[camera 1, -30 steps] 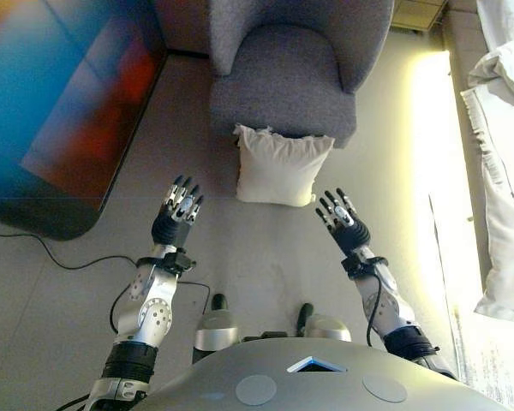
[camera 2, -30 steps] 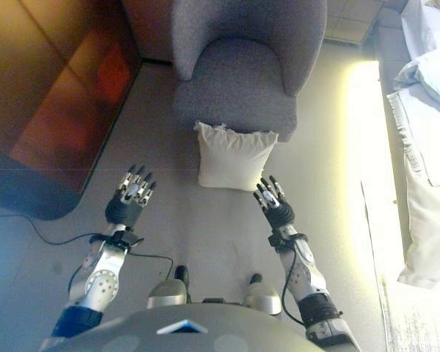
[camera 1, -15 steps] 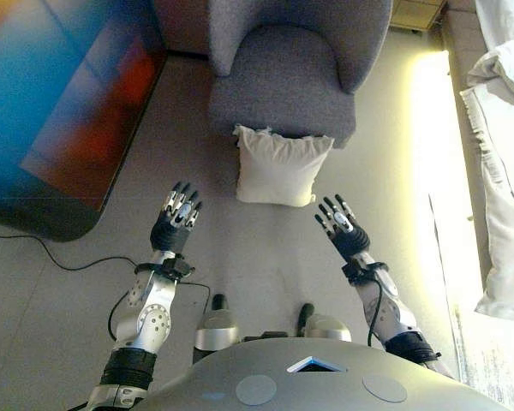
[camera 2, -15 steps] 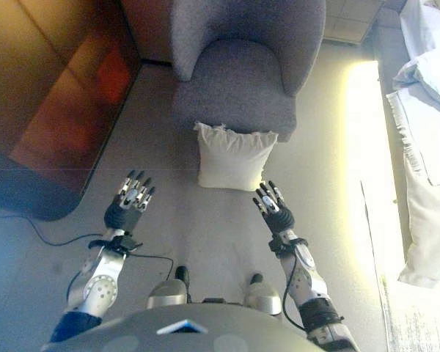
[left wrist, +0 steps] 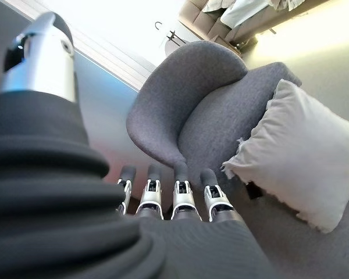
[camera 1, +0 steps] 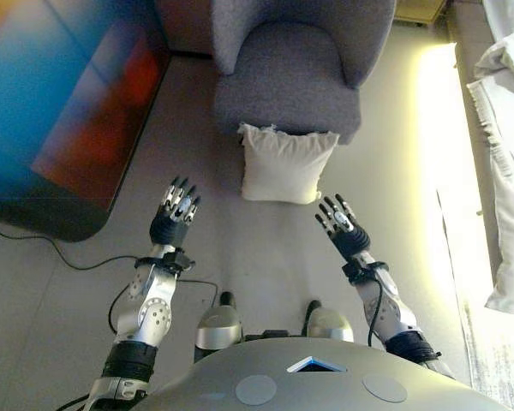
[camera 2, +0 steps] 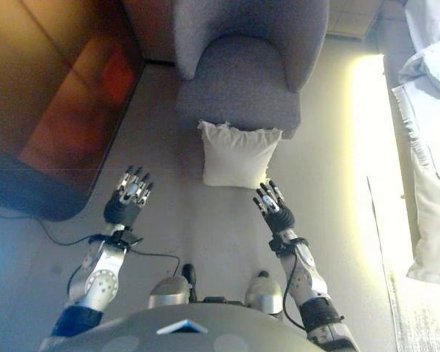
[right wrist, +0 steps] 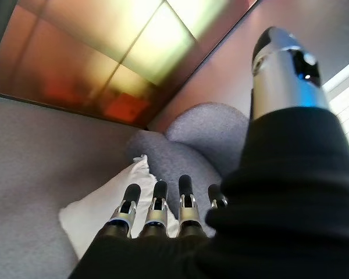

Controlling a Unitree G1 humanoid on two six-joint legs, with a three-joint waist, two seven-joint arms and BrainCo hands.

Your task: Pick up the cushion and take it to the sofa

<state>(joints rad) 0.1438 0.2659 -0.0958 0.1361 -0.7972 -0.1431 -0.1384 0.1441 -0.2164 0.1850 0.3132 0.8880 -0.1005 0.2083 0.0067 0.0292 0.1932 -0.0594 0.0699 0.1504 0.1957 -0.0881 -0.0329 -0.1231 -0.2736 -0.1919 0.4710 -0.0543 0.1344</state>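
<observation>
A cream cushion (camera 1: 287,164) stands on the floor, leaning against the front of a grey armchair (camera 1: 289,73). It also shows in the left wrist view (left wrist: 305,154) and the right wrist view (right wrist: 113,200). My left hand (camera 1: 175,216) is open, held above the floor to the cushion's left and nearer me, not touching it. My right hand (camera 1: 343,229) is open, just below the cushion's right corner, apart from it. Both hands are empty.
A large dark reflective panel (camera 1: 60,111) lies along the left. White bedding (camera 1: 507,154) runs along the right edge beside a bright strip of floor. A black cable (camera 1: 77,261) lies on the grey floor near my left arm.
The whole picture has shifted slightly, so the camera moved. Both hands are in about the same place and stay open.
</observation>
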